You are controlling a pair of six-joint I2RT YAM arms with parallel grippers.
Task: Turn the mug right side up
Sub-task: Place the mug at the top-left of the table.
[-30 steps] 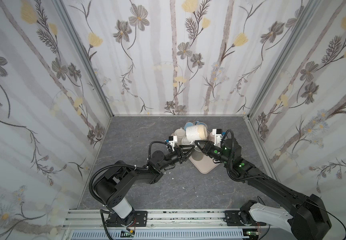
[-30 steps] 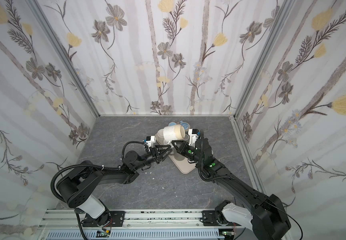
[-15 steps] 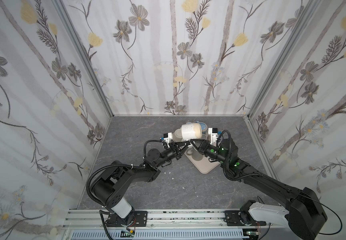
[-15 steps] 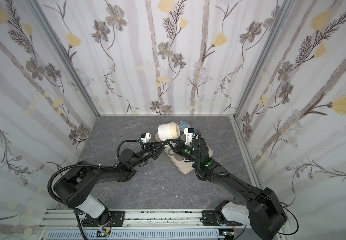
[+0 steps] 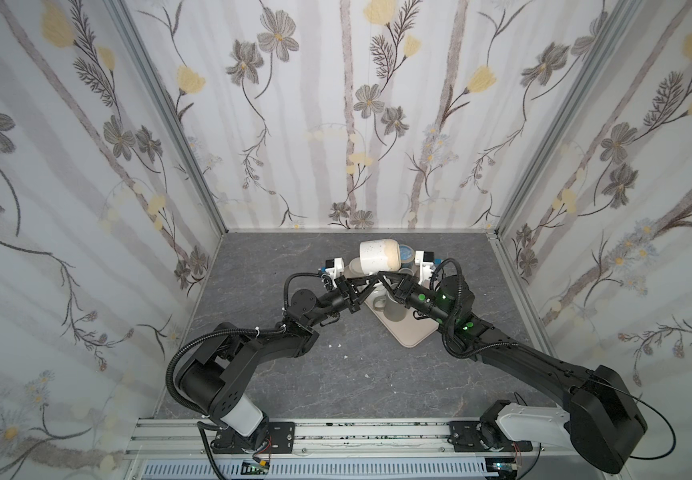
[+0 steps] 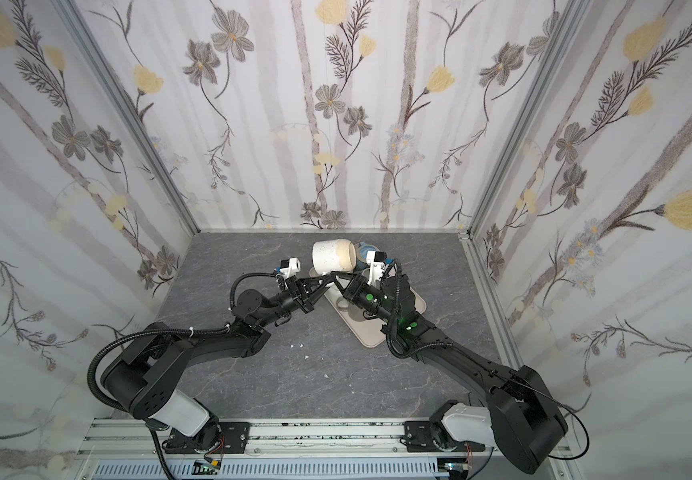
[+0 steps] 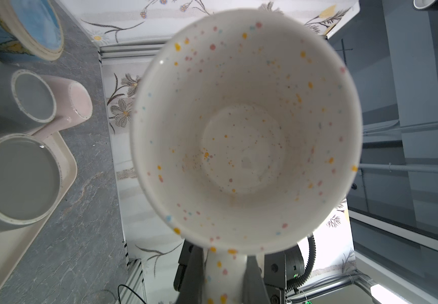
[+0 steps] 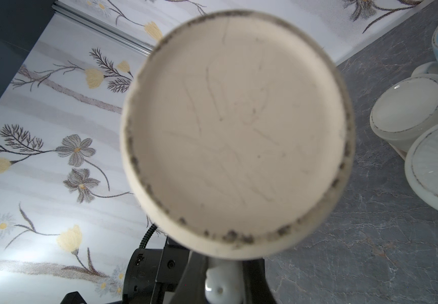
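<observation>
A white speckled mug (image 5: 378, 256) (image 6: 333, 256) hangs in the air on its side above the back of the table. Its mouth faces the left arm and its beige base faces the right arm. The handle points toward the front of the table. My left gripper (image 5: 370, 278) (image 7: 224, 273) is shut on the speckled handle (image 7: 225, 268), and the left wrist view looks straight into the mug (image 7: 244, 131). My right gripper (image 5: 382, 276) (image 8: 224, 279) is shut on the same handle (image 8: 220, 279) from the other side, near the mug's base (image 8: 236, 136).
A beige tray (image 5: 412, 336) lies under the grippers with upside-down grey mugs (image 5: 396, 309) (image 7: 19, 179) (image 8: 410, 110) on it. A pink mug (image 7: 78, 105) and a blue bowl-like vessel (image 5: 406, 252) (image 7: 38, 23) stand beside them. Floral walls close in three sides.
The left gripper has shut on the mug's handle. The right arm has lifted the mug a little higher and farther back, and it has stayed on its side.
</observation>
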